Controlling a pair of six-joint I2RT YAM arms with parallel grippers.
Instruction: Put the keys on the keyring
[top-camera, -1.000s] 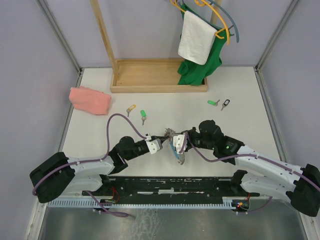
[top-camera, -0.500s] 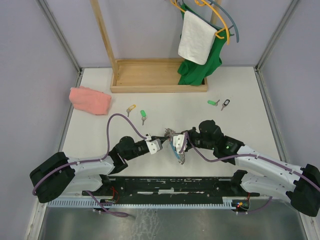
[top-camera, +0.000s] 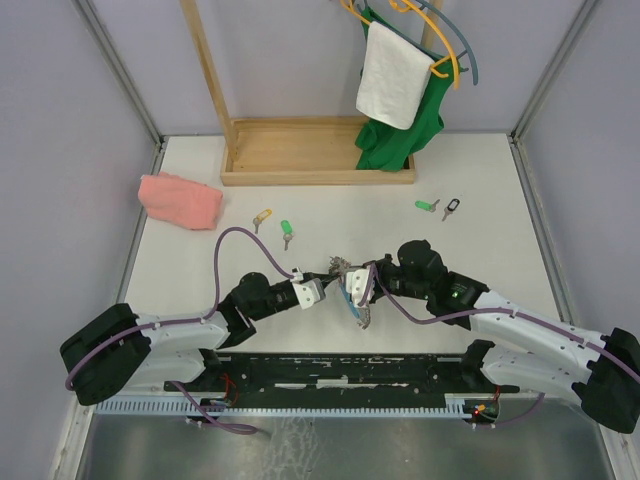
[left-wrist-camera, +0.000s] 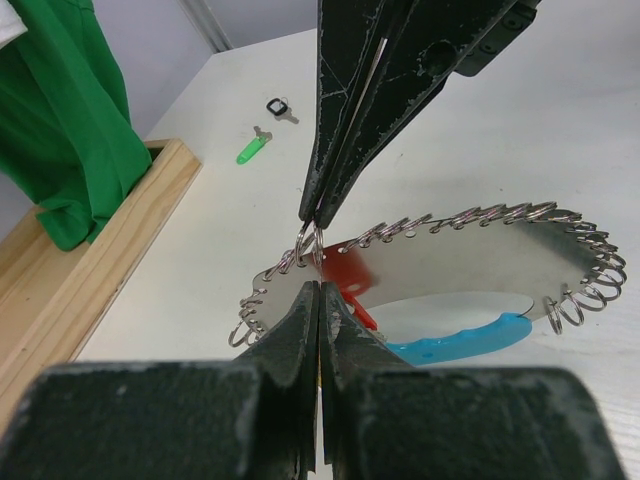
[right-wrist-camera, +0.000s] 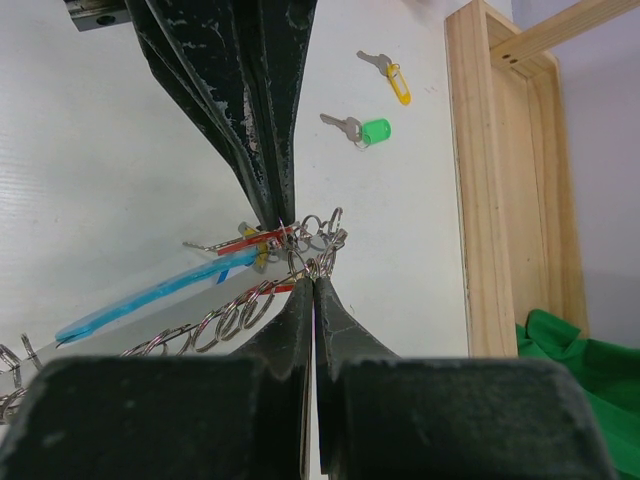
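The keyring (top-camera: 355, 297) hangs between both grippers at the table's near middle: a metal band (left-wrist-camera: 470, 258) edged with small rings, and a light-blue piece (left-wrist-camera: 455, 342). My right gripper (top-camera: 366, 280) is shut on one of its rings (right-wrist-camera: 318, 262). My left gripper (top-camera: 326, 286) is shut at the end of the red-tagged key (right-wrist-camera: 250, 241), right by the rings; the red tag (left-wrist-camera: 346, 272) lies just beyond its tips (left-wrist-camera: 320, 288). The two grippers' tips nearly meet. Loose keys lie farther back: yellow tag (top-camera: 262, 217), green tag (top-camera: 286, 229), green tag (top-camera: 425, 205), black tag (top-camera: 452, 208).
A wooden rack base (top-camera: 318, 151) stands at the back, with a green garment (top-camera: 400, 120) and a white towel (top-camera: 393, 75) on hangers above it. A pink cloth (top-camera: 181, 200) lies at the back left.
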